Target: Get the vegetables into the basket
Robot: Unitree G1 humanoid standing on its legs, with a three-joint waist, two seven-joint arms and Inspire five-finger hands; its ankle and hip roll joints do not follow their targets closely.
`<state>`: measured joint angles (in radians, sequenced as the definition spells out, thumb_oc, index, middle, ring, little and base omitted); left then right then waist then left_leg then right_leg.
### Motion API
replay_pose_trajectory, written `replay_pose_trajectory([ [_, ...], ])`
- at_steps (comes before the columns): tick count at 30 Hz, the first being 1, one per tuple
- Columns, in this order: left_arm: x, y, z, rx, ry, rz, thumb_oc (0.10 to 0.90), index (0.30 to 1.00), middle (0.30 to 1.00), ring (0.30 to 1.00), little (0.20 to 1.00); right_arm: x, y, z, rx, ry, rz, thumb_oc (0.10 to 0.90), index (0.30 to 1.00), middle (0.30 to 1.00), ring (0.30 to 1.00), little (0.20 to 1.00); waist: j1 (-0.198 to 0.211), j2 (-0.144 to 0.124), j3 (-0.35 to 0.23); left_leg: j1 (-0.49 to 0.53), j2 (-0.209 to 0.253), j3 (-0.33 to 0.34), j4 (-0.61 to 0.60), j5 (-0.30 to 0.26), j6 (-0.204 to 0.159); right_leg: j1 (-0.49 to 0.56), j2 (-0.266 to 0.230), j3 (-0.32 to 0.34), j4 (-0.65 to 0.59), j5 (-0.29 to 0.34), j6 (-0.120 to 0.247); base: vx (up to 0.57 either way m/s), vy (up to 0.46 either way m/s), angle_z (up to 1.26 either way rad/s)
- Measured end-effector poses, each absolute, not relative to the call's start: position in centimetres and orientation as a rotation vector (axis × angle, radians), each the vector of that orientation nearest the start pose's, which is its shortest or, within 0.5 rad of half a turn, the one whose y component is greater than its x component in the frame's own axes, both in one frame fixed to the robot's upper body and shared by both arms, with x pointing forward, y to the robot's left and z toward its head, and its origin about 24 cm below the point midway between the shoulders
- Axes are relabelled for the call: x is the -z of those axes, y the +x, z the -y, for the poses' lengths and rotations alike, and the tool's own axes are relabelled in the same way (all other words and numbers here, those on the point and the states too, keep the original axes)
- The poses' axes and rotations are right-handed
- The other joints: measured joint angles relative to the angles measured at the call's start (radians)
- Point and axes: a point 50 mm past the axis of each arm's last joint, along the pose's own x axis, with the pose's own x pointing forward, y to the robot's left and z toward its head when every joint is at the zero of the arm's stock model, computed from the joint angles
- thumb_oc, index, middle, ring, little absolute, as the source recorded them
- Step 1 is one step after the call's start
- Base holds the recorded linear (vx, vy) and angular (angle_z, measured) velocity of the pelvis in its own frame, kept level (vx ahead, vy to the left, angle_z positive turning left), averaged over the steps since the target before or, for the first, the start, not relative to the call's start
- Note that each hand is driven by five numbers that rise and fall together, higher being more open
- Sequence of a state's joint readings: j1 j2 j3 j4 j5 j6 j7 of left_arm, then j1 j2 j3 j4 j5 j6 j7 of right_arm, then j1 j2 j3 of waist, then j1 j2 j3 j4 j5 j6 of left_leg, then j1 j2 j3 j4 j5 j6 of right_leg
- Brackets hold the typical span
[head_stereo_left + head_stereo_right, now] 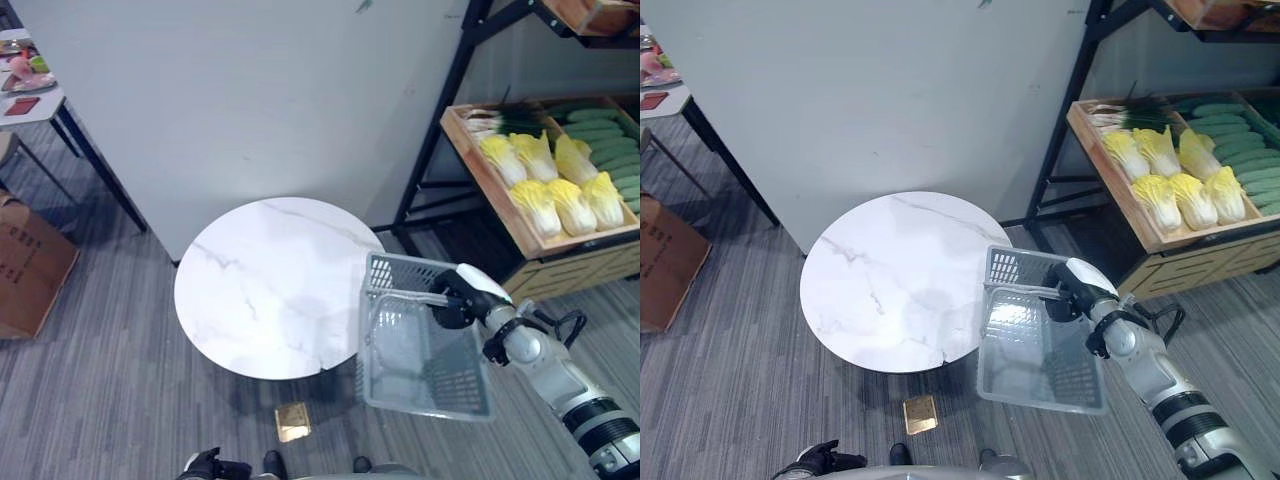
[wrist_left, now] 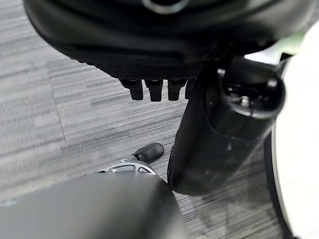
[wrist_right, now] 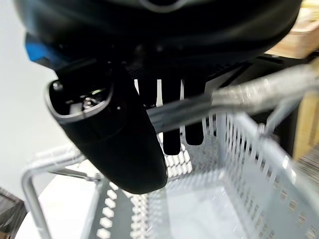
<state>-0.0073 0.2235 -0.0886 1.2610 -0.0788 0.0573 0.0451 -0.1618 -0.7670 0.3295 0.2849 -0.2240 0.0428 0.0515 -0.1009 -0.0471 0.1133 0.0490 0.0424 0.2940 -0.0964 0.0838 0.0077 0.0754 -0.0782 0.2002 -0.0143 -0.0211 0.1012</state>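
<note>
My right hand (image 1: 458, 298) is shut on the metal handle (image 3: 199, 107) of a grey plastic basket (image 1: 425, 385). The basket hangs empty at the right edge of a round white marble table (image 1: 260, 290). The vegetables lie in a slanted wooden crate (image 1: 490, 190) on a shelf to the right. They are several yellow-green cabbages (image 1: 560, 190), a stack of cucumbers (image 1: 605, 140) and some green onions (image 1: 495, 122). The crate is beyond and right of the basket. My left hand (image 2: 219, 134) hangs low over the floor with relaxed fingers and holds nothing.
A black shelf frame (image 1: 440, 110) carries the crate, with another crate above. A pale partition wall stands behind the table. A cardboard box (image 1: 30, 265) and a small table (image 1: 30, 90) with items are at far left. A brass floor plate (image 1: 292, 421) lies below the table.
</note>
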Motion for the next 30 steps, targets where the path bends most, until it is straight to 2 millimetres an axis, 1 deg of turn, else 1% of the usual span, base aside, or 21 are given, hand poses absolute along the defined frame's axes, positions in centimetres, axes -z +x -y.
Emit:
replay_pose_trajectory([
  [3, 16.4, 8.3, -23.4, -0.163, 0.2, -1.294, 0.9, 1.0, 1.0, 1.0, 1.0, -3.7, 27.1, 25.6, -0.24, -1.026, -0.256, 0.4, 0.3, 0.3, 0.3, 0.3, 0.004, 0.004, 0.01, 0.0, -0.011, 0.012, 0.0, -0.009, 0.002, -0.034, 0.004, 0.048, 0.016, 0.013, 0.011, -0.04, 0.035, -0.48],
  [4, 16.4, 8.3, -23.5, -0.17, 0.195, -1.294, 0.9, 1.0, 1.0, 1.0, 1.0, -3.7, 27.1, 25.2, -0.245, -1.018, -0.243, 0.4, 0.3, 0.3, 0.3, 0.3, 0.006, 0.007, 0.014, -0.001, -0.01, 0.02, -0.001, -0.01, 0.004, -0.042, 0.001, 0.052, 0.015, 0.017, 0.015, -0.05, 0.002, -0.54],
  [5, 16.3, 8.8, -23.6, -0.176, 0.194, -1.278, 0.9, 1.0, 1.0, 1.0, 1.0, -3.7, 27.1, 24.9, -0.25, -1.008, -0.236, 0.4, 0.3, 0.3, 0.3, 0.3, -0.002, 0.005, 0.018, 0.001, -0.011, 0.042, 0.0, -0.012, 0.006, -0.053, 0.001, 0.052, 0.016, 0.03, 0.019, -0.14, -0.069, -0.66],
  [6, 16.2, 8.8, -23.7, -0.184, 0.188, -1.275, 0.9, 1.0, 1.0, 1.0, 1.0, -3.8, 27.3, 24.4, -0.25, -0.995, -0.22, 0.4, 0.3, 0.3, 0.3, 0.3, 0.011, 0.009, 0.024, -0.001, -0.01, 0.056, 0.001, -0.013, 0.008, -0.078, 0.013, 0.047, 0.026, 0.048, 0.021, -0.13, -0.101, -0.94],
  [7, 16.1, 9.1, -23.9, -0.189, 0.193, -1.263, 0.9, 1.0, 1.0, 1.0, 1.0, -4.0, 27.5, 23.8, -0.258, -0.984, -0.198, 0.4, 0.3, 0.3, 0.3, 0.3, 0.036, 0.015, 0.04, -0.001, 0.009, 0.099, 0.001, -0.006, 0.017, -0.1, 0.003, -0.011, 0.011, 0.061, 0.027, -0.15, -0.127, -1.3],
  [8, 15.9, 9.4, -24.5, -0.202, 0.21, -1.25, 0.9, 1.0, 1.0, 1.0, 1.0, -4.1, 27.7, 23.1, -0.267, -0.97, -0.177, 0.4, 0.3, 0.3, 0.3, 0.3, 0.061, 0.014, 0.055, -0.006, 0.015, 0.142, 0.0, -0.008, 0.035, -0.116, -0.04, -0.186, -0.021, 0.066, 0.017, -0.08, -0.083, -1.18],
  [9, 15.7, 9.5, -24.7, -0.206, 0.223, -1.242, 0.9, 1.0, 1.0, 1.0, 1.0, -4.0, 27.7, 23.0, -0.276, -0.97, -0.175, 0.4, 0.3, 0.3, 0.3, 0.3, 0.07, 0.017, 0.058, -0.017, 0.018, 0.157, 0.0, -0.01, 0.031, -0.132, -0.09, -0.353, -0.025, 0.067, 0.025, -0.05, -0.069, -0.92],
  [10, 15.6, 9.5, -25.2, -0.217, 0.231, -1.239, 0.9, 1.0, 1.0, 1.0, 1.0, -3.6, 27.5, 22.8, -0.292, -0.975, -0.19, 0.4, 0.3, 0.3, 0.3, 0.3, 0.084, 0.011, 0.065, -0.013, 0.019, 0.173, 0.001, -0.014, 0.016, -0.12, -0.156, -0.528, -0.039, 0.089, 0.048, 0.01, -0.068, -0.51],
  [11, 15.6, 9.4, -25.2, -0.221, 0.231, -1.24, 0.9, 1.0, 1.0, 1.0, 1.0, -3.4, 27.5, 22.7, -0.299, -0.977, -0.195, 0.4, 0.3, 0.3, 0.3, 0.3, 0.091, 0.013, 0.068, -0.005, 0.025, 0.181, 0.001, -0.014, 0.004, -0.112, -0.166, -0.585, -0.039, 0.121, 0.054, 0.09, -0.092, -0.24],
  [12, 15.8, 8.9, -25.0, -0.223, 0.22, -1.252, 0.9, 1.0, 1.0, 1.0, 1.0, -3.3, 27.4, 22.7, -0.305, -0.981, -0.201, 0.4, 0.3, 0.3, 0.3, 0.3, 0.088, 0.024, 0.067, 0.012, 0.04, 0.173, 0.002, -0.011, -0.024, -0.088, -0.141, -0.586, -0.045, 0.165, 0.042, 0.13, -0.119, -0.18],
  [13, 15.9, 8.7, -24.7, -0.219, 0.213, -1.256, 0.9, 1.0, 1.0, 1.0, 1.0, -3.4, 27.4, 22.8, -0.302, -0.985, -0.2, 0.4, 0.3, 0.3, 0.3, 0.3, 0.095, 0.036, 0.061, 0.022, 0.054, 0.175, 0.007, 0.005, -0.034, -0.075, -0.116, -0.578, -0.057, 0.161, 0.033, 0.13, -0.122, -0.09],
  [14, 15.9, 8.7, -24.6, -0.216, 0.213, -1.259, 0.9, 1.0, 1.0, 1.0, 1.0, -3.5, 27.4, 23.0, -0.299, -0.991, -0.202, 0.4, 0.3, 0.3, 0.3, 0.3, 0.095, 0.039, 0.06, 0.028, 0.061, 0.168, 0.007, 0.008, -0.037, -0.066, -0.106, -0.579, -0.058, 0.163, 0.021, 0.07, -0.116, -0.1],
  [18, 16.0, 9.0, -24.1, -0.187, 0.229, -1.256, 0.9, 1.0, 1.0, 1.0, 1.0, -4.2, 27.7, 23.9, -0.255, -0.992, -0.196, 0.4, 0.3, 0.3, 0.3, 0.3, 0.075, 0.04, 0.059, 0.039, 0.067, 0.115, 0.007, 0.008, -0.038, -0.042, -0.1, -0.584, -0.06, 0.148, 0.012, 0.07, -0.13, 0.08],
  [21, 16.0, 9.3, -24.0, -0.16, 0.252, -1.259, 0.9, 1.0, 1.0, 1.0, 1.0, -4.2, 27.7, 24.0, -0.254, -0.995, -0.198, 0.4, 0.3, 0.3, 0.3, 0.3, 0.071, 0.042, 0.058, 0.037, 0.071, 0.108, 0.007, 0.008, -0.039, -0.042, -0.097, -0.584, -0.059, 0.144, 0.013, 0.04, -0.117, 0.05],
  [23, 16.0, 9.5, -23.8, -0.142, 0.267, -1.26, 0.9, 1.0, 1.0, 1.0, 1.0, -4.2, 27.7, 24.0, -0.257, -0.995, -0.2, 0.4, 0.3, 0.3, 0.3, 0.3, 0.058, 0.05, 0.057, 0.034, 0.079, 0.105, 0.007, 0.004, -0.044, -0.058, -0.096, -0.579, -0.034, 0.124, 0.024, 0.04, -0.137, -0.01],
  [25, 15.9, 9.9, -23.7, -0.135, 0.268, -1.257, 0.9, 1.0, 1.0, 1.0, 1.0, -4.2, 27.6, 24.2, -0.258, -1.003, -0.205, 0.4, 0.3, 0.3, 0.3, 0.3, 0.055, 0.056, 0.055, 0.019, 0.086, 0.106, 0.012, 0.004, -0.046, -0.082, -0.095, -0.567, -0.014, 0.115, 0.02, 0.04, -0.181, -0.08],
  [26, 15.9, 10.3, -23.3, -0.125, 0.263, -1.246, 0.9, 1.0, 1.0, 1.0, 1.0, -4.1, 27.6, 24.4, -0.258, -1.006, -0.216, 0.4, 0.3, 0.3, 0.3, 0.3, 0.049, 0.065, 0.053, 0.007, 0.101, 0.105, 0.031, 0.0, -0.062, -0.096, -0.085, -0.563, 0.0, 0.108, 0.01, 0.03, -0.227, 0.0],
  [27, 15.9, 10.2, -23.5, -0.129, 0.267, -1.249, 0.9, 1.0, 1.0, 1.0, 1.0, -3.6, 27.4, 24.4, -0.256, -0.993, -0.232, 0.4, 0.3, 0.3, 0.3, 0.3, 0.049, 0.064, 0.053, -0.012, 0.115, 0.093, 0.073, -0.01, -0.077, -0.108, -0.071, -0.537, 0.025, 0.08, 0.004, 0.01, -0.104, 0.15],
  [28, 15.5, 10.9, -24.1, -0.138, 0.279, -1.227, 0.9, 1.0, 1.0, 1.0, 1.0, -3.1, 27.2, 24.3, -0.269, -0.989, -0.256, 0.4, 0.3, 0.3, 0.3, 0.3, 0.051, 0.053, 0.057, -0.05, 0.127, 0.055, 0.151, -0.025, -0.099, -0.122, -0.063, -0.504, 0.044, 0.055, -0.027, 0.04, -0.023, -0.02],
  [29, 15.2, 11.7, -24.2, -0.135, 0.282, -1.193, 0.9, 1.0, 1.0, 1.0, 1.0, -2.8, 27.1, 24.2, -0.287, -0.992, -0.267, 0.4, 0.3, 0.3, 0.3, 0.3, 0.079, 0.037, 0.062, -0.082, 0.133, -0.024, 0.236, -0.02, -0.109, -0.13, -0.064, -0.475, 0.045, 0.051, -0.039, 0.07, 0.034, -0.27],
  [30, 15.2, 11.8, -24.0, -0.136, 0.265, -1.18, 0.9, 1.0, 1.0, 1.0, 1.0, -2.8, 27.1, 24.1, -0.291, -0.99, -0.267, 0.4, 0.3, 0.3, 0.3, 0.3, 0.094, 0.035, 0.063, -0.096, 0.132, -0.077, 0.267, -0.018, -0.118, -0.128, -0.06, -0.457, 0.038, 0.058, -0.044, 0.11, 0.058, -0.9],
])
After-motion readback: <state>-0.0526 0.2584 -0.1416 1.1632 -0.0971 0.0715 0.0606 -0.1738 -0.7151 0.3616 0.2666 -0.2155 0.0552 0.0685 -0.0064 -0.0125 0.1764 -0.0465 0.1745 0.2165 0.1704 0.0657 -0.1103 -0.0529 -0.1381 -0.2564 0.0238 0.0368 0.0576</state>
